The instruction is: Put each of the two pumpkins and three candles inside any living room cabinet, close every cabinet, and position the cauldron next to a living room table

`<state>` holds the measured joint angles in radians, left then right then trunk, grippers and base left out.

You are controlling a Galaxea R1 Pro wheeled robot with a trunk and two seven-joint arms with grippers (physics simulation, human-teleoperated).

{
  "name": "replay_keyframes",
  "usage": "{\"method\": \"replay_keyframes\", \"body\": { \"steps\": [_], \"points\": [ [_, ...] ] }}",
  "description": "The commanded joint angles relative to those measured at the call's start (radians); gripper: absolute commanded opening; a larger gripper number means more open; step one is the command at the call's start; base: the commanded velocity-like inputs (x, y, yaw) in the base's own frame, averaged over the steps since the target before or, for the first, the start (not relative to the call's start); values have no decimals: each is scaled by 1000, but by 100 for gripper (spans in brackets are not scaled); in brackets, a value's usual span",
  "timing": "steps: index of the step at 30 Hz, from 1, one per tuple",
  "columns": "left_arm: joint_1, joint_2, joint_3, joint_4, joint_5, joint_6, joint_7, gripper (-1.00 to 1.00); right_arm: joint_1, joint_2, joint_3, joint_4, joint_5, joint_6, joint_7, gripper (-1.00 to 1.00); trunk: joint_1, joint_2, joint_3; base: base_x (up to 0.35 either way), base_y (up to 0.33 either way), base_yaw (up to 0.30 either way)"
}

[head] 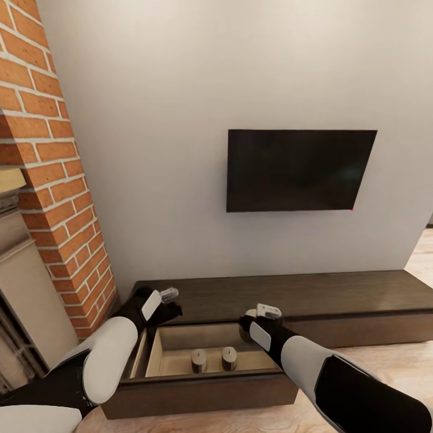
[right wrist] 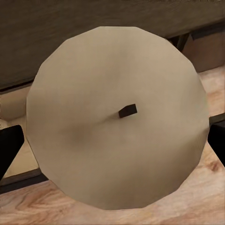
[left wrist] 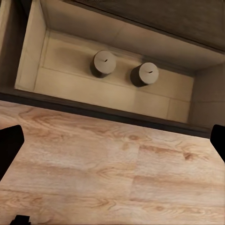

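The rear wall (head: 180,120) spans most of the head view, with a dark television (head: 297,170) mounted on it. A brick column (head: 57,180) stands at the left, and the beige fireplace (head: 18,282) beside it is cut off by the frame edge.

The cabinet (head: 337,300) runs along the base of the wall; its right end passes out of frame. Its left drawer (head: 198,391) is pulled out over the wooden floor (head: 385,361), exposing a pale interior.

The left arm (head: 102,361) crosses the drawer's left end and hides part of it. The left gripper (head: 169,304) hangs above the drawer's rear left corner. In the left wrist view its fingertips (left wrist: 9,145) show only at the frame edges, far apart, with nothing between them: jaws wide.

The right arm (head: 325,373) covers the drawer's right end. The right gripper (head: 255,322) sits above the drawer's right rear area. In the right wrist view, a candle (right wrist: 117,117) sits between the dark fingertips (right wrist: 9,150), apparently gripped, although the contact points are hidden behind the candle's rim.

Two candles stand upright inside the drawer, near each other but apart: the left candle (head: 199,359) and the right candle (head: 229,357).
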<state>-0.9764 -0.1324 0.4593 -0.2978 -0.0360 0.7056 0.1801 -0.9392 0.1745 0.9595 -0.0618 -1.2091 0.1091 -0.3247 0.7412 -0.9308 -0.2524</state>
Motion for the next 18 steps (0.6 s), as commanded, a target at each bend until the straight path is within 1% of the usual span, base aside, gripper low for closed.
{"method": "replay_keyframes", "body": {
  "steps": [1,4,7,11,12,15,16,18],
  "points": [
    [-1,0,7,2,-4,-1,2,100,0,0,7,-2,0,2,-5,-100,4,-8,-5,0,0,0],
    [-1,3,8,5,-2,-13,4,100,1,0,8,-3,9,0,-5,-100,16,-29,-14,0,0,0],
    [-1,6,9,7,-1,-34,9,100,2,0,7,-4,39,0,-5,-100,27,-50,-23,0,0,0],
    [-1,8,11,19,-1,-60,10,100,2,0,7,-5,92,1,-7,-100,42,-78,-36,0,0,0],
    [-1,8,11,32,0,-84,10,100,2,0,8,-6,103,1,-9,-100,46,-85,-39,0,0,0],
    [-1,6,12,78,0,-194,10,100,2,0,10,-8,130,2,-10,-100,58,-106,-48,0,0,0],
    [-1,5,12,88,1,-217,9,100,2,0,10,-8,136,4,-9,-100,62,-113,-52,0,0,0],
    [-1,4,12,98,1,-238,9,100,2,0,10,-9,142,5,-9,-100,69,-127,-58,0,0,0]
  ]
}}
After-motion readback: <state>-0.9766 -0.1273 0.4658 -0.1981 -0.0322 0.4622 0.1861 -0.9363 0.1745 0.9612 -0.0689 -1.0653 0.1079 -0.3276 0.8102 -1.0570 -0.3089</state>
